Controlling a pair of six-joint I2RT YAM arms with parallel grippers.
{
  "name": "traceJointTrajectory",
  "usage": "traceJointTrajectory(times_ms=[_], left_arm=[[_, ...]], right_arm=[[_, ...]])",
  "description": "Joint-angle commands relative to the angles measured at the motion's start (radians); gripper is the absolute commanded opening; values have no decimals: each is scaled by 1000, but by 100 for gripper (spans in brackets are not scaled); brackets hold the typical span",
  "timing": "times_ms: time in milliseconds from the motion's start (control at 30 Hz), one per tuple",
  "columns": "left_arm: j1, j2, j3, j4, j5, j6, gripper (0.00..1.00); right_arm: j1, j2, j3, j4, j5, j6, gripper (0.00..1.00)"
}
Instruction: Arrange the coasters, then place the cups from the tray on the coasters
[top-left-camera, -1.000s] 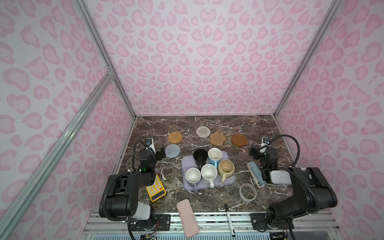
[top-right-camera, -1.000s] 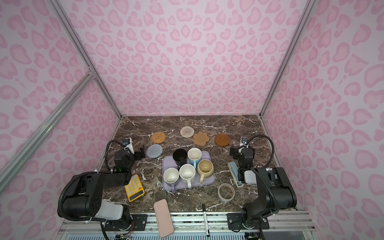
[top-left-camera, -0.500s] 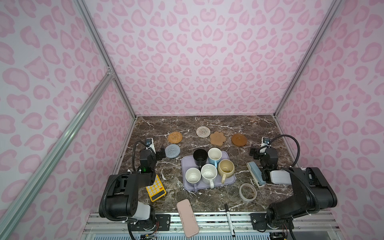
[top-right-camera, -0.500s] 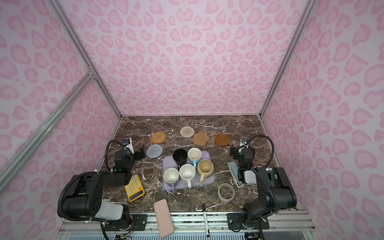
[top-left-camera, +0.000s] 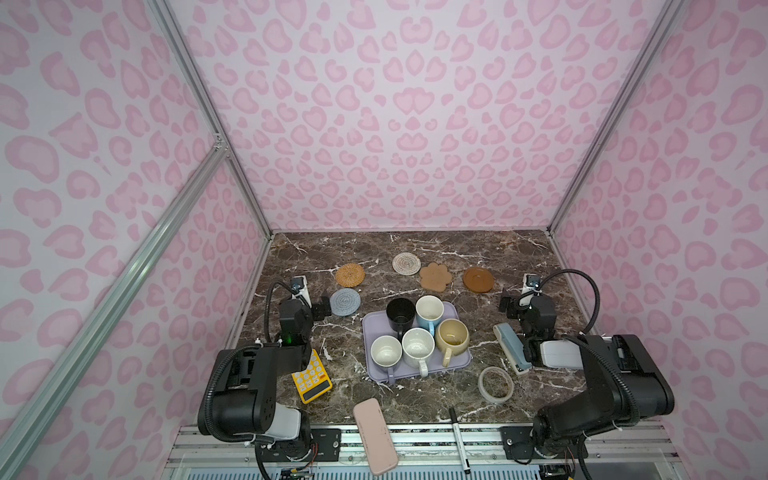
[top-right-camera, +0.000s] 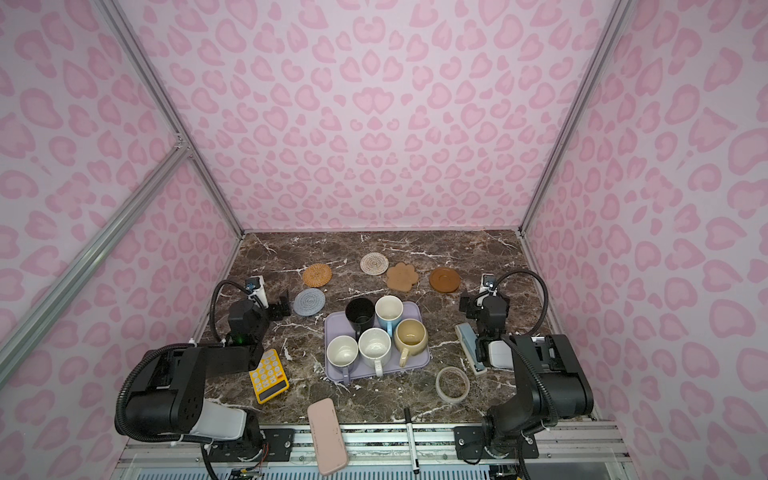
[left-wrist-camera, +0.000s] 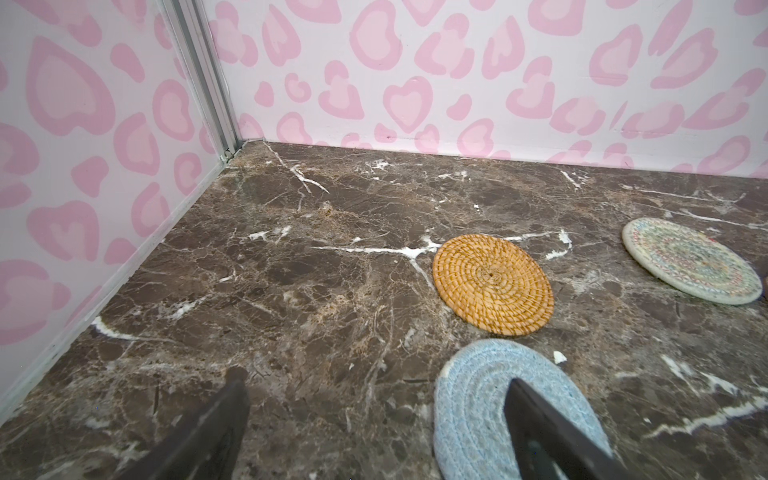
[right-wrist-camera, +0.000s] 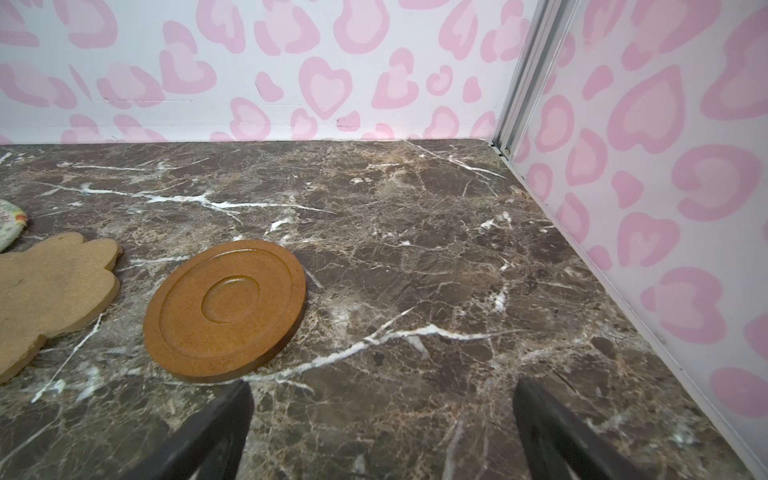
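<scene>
Both top views show five handled mugs (top-left-camera: 417, 353) on the flat lavender plastic tray (top-left-camera: 451, 311), five small flat coasters (top-left-camera: 350, 275) bare on the marble surface (top-left-camera: 415, 249) beyond, my left end effector (left-wrist-camera: 374, 378) and right end effector (right-wrist-camera: 382, 385) wide open, empty: no cup placed yet.

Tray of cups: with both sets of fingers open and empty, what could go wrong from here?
1. The five cups crowd the tray, the black cup close beside the light blue cup; fingers reaching in may knock a neighbour.
2. The cream coaster and paw coaster lie nearly touching, so cups set there could collide.
</scene>
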Motion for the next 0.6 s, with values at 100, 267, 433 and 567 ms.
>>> traceJointTrajectory(times_ms=[100,267,433,567], left_arm=[[0,-76,-13,-6,11,10,97],[0,-247,-5,-158,8,-3,97],[-6,-435,24,-304,146,-54,97],[-27,-582,23,-325,225,-140,97]], right_arm=[[1,-17,-12,17,14,8,99],[5,-165,-31,-62,-23,-11,99],[9,-409,63,-406,-69,38,99],[8,-528,124,-586,-102,229,99]])
